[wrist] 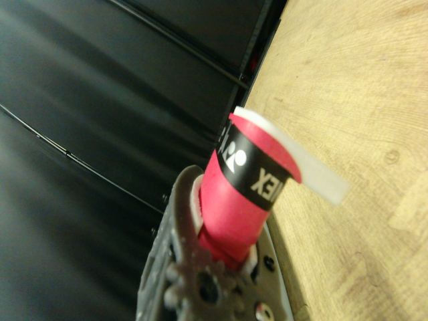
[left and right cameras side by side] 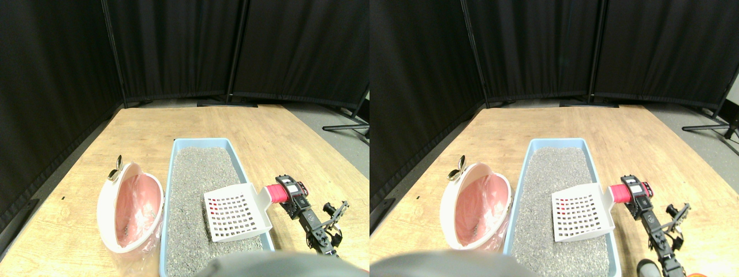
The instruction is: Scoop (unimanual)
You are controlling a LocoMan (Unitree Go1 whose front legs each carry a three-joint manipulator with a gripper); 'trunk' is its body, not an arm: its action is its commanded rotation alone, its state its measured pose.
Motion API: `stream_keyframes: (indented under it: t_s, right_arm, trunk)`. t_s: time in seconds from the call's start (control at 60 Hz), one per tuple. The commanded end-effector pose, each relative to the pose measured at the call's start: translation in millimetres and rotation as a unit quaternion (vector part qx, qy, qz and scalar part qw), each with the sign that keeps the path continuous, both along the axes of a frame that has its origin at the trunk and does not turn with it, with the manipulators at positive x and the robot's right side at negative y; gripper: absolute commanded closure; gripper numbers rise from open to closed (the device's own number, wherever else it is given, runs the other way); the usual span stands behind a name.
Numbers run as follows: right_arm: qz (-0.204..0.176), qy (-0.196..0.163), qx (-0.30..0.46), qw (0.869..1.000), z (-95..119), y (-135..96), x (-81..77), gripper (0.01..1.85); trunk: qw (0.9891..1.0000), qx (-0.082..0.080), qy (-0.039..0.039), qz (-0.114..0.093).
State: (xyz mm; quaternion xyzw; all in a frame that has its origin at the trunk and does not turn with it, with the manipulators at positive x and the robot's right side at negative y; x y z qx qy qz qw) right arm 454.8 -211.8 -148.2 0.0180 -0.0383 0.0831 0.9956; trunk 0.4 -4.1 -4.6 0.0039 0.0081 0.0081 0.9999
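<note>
A light blue tray [left and right cameras side by side: 173, 173] filled with grey litter [left and right cameras side by side: 199, 190] lies on the wooden table [left and right cameras side by side: 277, 133], its long side running from near to far. The white scoop [left and right cameras side by side: 236, 212] with a slotted blade is over the right near part of the litter, and its blade looks tilted, with the far edge higher; I cannot tell if it touches the litter. Its red wrapped handle [left and right cameras side by side: 277, 193] reaches over the right wall of the tray to the right gripper [left and right cameras side by side: 287, 196], which comes in from the lower right. In the wrist view the handle [wrist: 244, 194] sits tight between the jaws, so the gripper [wrist: 221, 257] is closed around it. Just left of the tray stands a white bin [left and right cameras side by side: 109, 202] with a pink bag inside [left and right cameras side by side: 138, 202], tipped toward the tray. Black curtains [left and right cameras side by side: 173, 46] close the far side
</note>
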Motion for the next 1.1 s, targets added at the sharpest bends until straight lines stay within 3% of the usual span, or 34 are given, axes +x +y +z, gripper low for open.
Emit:
stream_keyframes:
  t_s: [0.017,0.25,0.583,0.833,0.9,1.1]
  right_arm:
    - [0.022,-0.049,0.003,0.999,18,3,6.1,1.8]
    - [0.034,-0.086,-0.067,0.993,50,-2,17.2,1.8]
    - [0.049,-0.101,-0.141,0.984,59,-4,31.0,1.8]
    - [0.06,-0.099,-0.166,0.979,64,1,42.6,1.8]
    - [0.082,-0.107,-0.174,0.975,67,1,45.9,1.8]
    - [0.084,-0.104,-0.188,0.973,76,7,53.3,1.8]
  trunk:
    - [0.9999,-0.011,-0.0041,0.003]
    - [0.9998,-0.02,-0.0025,0.005]
    - [0.9992,-0.035,0.0001,0.015]
    - [0.9972,-0.065,-0.0025,0.037]
    - [0.9965,-0.072,-0.0037,0.043]
    - [0.9954,-0.081,-0.0069,0.051]
